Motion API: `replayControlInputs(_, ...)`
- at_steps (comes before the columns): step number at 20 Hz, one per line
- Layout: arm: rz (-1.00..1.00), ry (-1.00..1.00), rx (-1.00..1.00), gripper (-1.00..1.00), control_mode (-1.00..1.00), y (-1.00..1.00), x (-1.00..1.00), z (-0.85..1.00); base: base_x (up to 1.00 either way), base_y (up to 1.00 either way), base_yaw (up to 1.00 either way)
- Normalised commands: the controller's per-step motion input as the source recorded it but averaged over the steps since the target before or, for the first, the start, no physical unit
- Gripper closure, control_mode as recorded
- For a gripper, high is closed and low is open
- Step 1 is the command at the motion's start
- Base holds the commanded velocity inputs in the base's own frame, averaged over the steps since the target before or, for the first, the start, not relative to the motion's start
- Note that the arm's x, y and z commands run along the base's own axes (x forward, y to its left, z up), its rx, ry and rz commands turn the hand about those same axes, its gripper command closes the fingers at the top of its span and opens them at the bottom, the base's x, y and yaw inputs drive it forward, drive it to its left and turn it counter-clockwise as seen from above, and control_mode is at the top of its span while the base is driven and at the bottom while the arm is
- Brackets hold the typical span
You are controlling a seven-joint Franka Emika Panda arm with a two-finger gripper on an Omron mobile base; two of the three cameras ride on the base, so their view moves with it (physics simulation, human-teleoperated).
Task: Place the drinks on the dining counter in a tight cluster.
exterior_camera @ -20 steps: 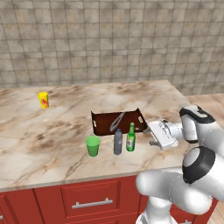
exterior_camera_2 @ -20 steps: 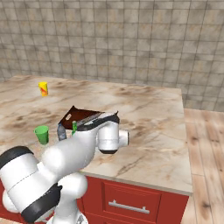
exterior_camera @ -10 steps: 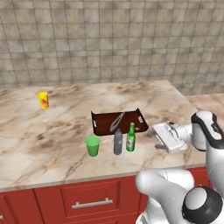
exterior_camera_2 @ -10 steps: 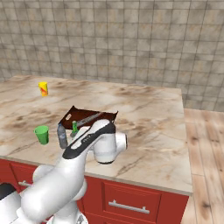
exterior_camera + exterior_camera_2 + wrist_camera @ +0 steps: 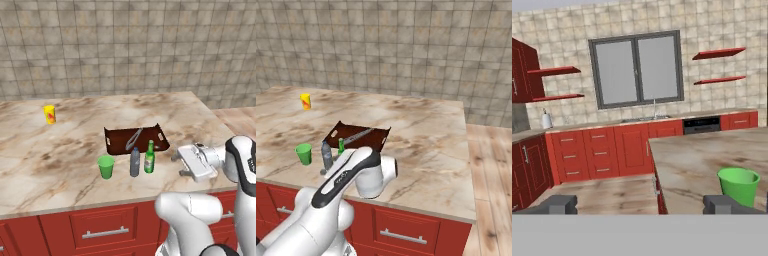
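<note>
Two drinks stand side by side on the marbled dining counter (image 5: 60, 155), just in front of a dark tray: a slim grey bottle (image 5: 134, 162) (image 5: 327, 155) and a small green glass bottle (image 5: 149, 157) (image 5: 341, 146). My gripper (image 5: 176, 165) hovers low over the counter to the right of the green bottle, pointing left toward it and apart from it. In the hand view the gripper (image 5: 643, 205) is open, its tips far apart with nothing between them. My own arm hides part of the bottles in the right base view.
A green cup (image 5: 105, 166) (image 5: 304, 153) (image 5: 738, 185) stands left of the grey bottle. The dark tray (image 5: 116, 143) (image 5: 336, 134) holds a grey utensil (image 5: 134, 138). A yellow cup (image 5: 49, 114) (image 5: 305, 101) sits far left. The counter's front edge runs close below the bottles.
The hand has drawn a little to the right and forward, away from the green bottle, while the arm's upper links swung round. The jaws stayed open; bottles and cups have not moved.
</note>
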Motion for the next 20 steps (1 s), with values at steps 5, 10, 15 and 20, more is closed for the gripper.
replayControlInputs(5, 0.00, 0.00, 0.00, -1.00, 1.00, 0.00, 0.00, 0.00, -0.11, 0.01, 0.00)
replayControlInputs(10, 0.00, 0.00, 0.00, -1.00, 1.00, 0.00, 0.00, 0.00, -0.54, 0.12, 0.05)
replayControlInputs(15, 0.00, 0.00, 0.00, -1.00, 1.00, 0.00, 0.00, 0.00, -0.55, 0.18, 0.50)
replayControlInputs(20, 0.00, 0.00, 0.00, -1.00, 1.00, 0.00, 0.00, 0.00, -0.14, 0.20, 0.96)
